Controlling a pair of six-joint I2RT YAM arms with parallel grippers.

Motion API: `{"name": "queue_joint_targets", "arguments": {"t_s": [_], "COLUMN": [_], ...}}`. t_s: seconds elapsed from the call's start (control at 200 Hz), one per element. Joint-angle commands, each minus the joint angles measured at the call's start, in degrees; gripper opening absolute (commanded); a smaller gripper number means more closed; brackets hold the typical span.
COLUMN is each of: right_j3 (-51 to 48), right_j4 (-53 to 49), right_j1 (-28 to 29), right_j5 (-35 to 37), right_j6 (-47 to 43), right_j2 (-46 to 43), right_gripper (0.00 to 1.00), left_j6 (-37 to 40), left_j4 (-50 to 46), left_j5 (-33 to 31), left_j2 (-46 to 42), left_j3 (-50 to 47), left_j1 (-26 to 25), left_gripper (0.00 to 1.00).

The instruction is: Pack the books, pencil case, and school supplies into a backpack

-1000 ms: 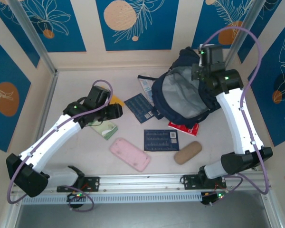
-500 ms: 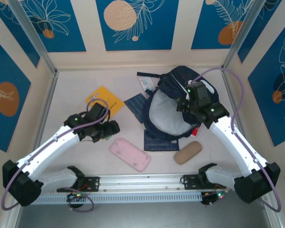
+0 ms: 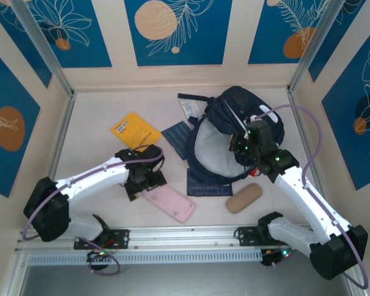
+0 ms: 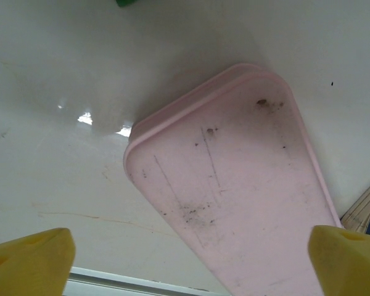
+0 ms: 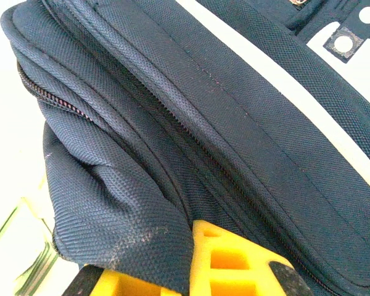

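The backpack (image 5: pixel 246 123) is caught at its rim by my right pincer (image 3: pixel 239 152): a fold of navy fabric runs down between my yellow fingers (image 5: pixel 231 259), which are closed on it (a zip line passes just above them). The bag lies with its mouth open, the grey lining to this pincer's left and the bulk of the bag beyond it. A navy book (image 3: pixel 203 183) pokes out from under the bag's near edge, left of that pincer and nearer to my base. A second navy book (image 3: pixel 177 139) lies against the bag's left side, and a pale packet (image 3: pixel 188 111) sits beyond that. A tan case (image 3: pixel 243 198) lies close on the pincer's near side. My left pincer (image 4: pixel 188 262) hangs spread wide over one end of the pink case (image 4: pixel 234 197), with a fingertip (image 4: pixel 31 253) off to either side of it. The yellow book (image 3: pixel 135 129) lies flat beyond this pincer.
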Motion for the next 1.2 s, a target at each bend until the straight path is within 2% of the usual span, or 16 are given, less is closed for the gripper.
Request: {"name": "queue_joint_targets", "arguments": {"t_s": [0.0, 0.225, 0.465, 0.77, 1.025, 1.195], "right_j3": [-0.32, -1.06, -2.59, -3.16, -2.8, -3.08], "right_j4": [3.71, 3.89, 5.26, 6.26, 5.66, 5.9], "right_j1": [0.17, 0.13, -0.39, -0.4, -0.93, -1.35], "right_j5": [-0.26, -0.2, -0.48, -1.25, -0.42, -1.48], "right_j6": [3.13, 2.79, 3.62, 4.03, 4.56, 4.55], "right_j2": [-2.43, -3.33, -4.02, -3.5, -3.59, -3.52], "right_gripper": [0.0, 0.0, 0.0, 0.0, 0.0, 0.0], "left_j6": [-5.95, -12.43, -21.42, -23.51, -25.11, -24.37], "left_j4": [2.31, 5.33, 9.48, 12.41, 12.45, 11.71], "left_j5": [-0.76, -2.57, -1.74, -2.88, 0.22, -0.02], "left_j2": [-0.85, -0.94, -1.72, 0.37, 5.69, 7.8], "left_j3": [-0.44, -2.82, -6.8, -6.81, -6.46, -4.63], "left_j1": [-1.21, -1.86, -2.01, -2.19, -3.16, -3.24], "left_gripper": [1.0, 1.0, 1.0, 1.0, 1.0, 1.0]}}
